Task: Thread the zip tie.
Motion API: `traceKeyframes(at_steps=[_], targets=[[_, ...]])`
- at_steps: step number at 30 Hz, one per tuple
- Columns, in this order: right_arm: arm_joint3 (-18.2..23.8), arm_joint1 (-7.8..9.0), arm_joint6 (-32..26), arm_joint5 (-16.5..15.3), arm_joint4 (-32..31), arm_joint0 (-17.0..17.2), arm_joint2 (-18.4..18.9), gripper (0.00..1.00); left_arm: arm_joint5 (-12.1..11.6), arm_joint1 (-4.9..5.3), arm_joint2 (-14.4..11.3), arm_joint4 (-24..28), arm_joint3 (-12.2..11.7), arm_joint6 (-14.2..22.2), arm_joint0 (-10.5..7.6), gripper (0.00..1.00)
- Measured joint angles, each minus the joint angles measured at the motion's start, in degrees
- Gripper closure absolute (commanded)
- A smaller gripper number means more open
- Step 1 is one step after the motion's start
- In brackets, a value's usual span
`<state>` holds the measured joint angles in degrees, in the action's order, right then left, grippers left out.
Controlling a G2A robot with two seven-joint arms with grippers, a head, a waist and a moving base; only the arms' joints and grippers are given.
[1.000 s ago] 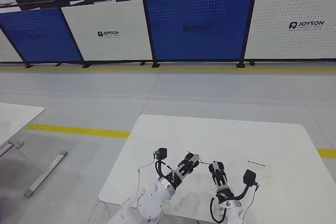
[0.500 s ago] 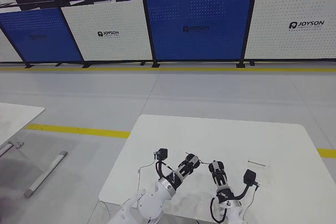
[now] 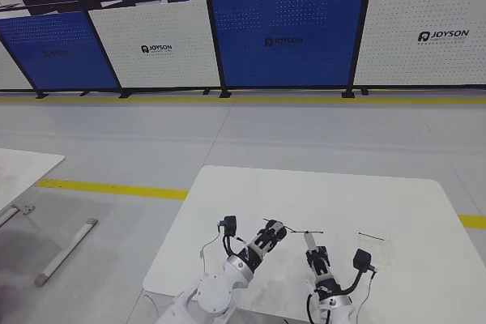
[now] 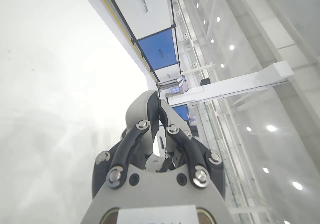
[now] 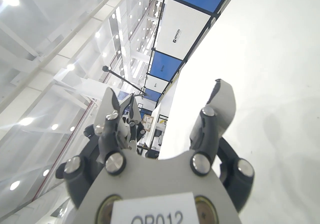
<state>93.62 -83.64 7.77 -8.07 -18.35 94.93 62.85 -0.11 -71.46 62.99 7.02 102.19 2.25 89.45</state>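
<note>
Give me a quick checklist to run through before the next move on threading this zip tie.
1. Left gripper shut on the zip tie: ok.
2. Right gripper open, ready to take hold: ok.
3. Zip tie's free end lined up between the right gripper's fingers: cannot tell.
4. Zip tie bent into a loop, tail through its head: not ok, it only has a kink.
5. Second zip tie lying on the table, apart from both arms: ok.
</note>
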Motion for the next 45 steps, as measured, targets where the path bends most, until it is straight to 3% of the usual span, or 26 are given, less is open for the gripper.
traceKeyframes(at_steps=[8,13,19,30,35,45], targets=[[0.0,0.08,-0.1,0.5,-0.8,-0.2,0.1,0.00,-0.1,0.01,0.1,0.2,0.0,0.1,-0.02,1.00],[1.2,0.70,0.3,3.4,-11.8,-0.1,0.1,0.00,0.2,-0.32,1.4,7.0,0.8,-1.7,0.27,1.00],[2.8,1.48,1.5,5.3,-26.2,0.0,0.0,0.00,1.9,-0.36,3.0,14.4,2.9,-0.2,1.39,1.00],[2.0,1.58,0.4,5.0,-27.2,-0.5,0.0,0.00,1.6,-0.49,3.1,15.9,3.1,-0.8,1.22,1.00],[-0.8,1.92,2.0,4.7,-34.8,-2.6,0.1,0.00,0.8,-0.66,3.6,18.7,4.4,-1.7,1.53,1.00],[-1.6,1.96,2.3,4.8,-37.5,-3.5,-0.4,0.00,0.9,-0.71,3.1,18.3,4.0,-1.3,1.26,1.00]])
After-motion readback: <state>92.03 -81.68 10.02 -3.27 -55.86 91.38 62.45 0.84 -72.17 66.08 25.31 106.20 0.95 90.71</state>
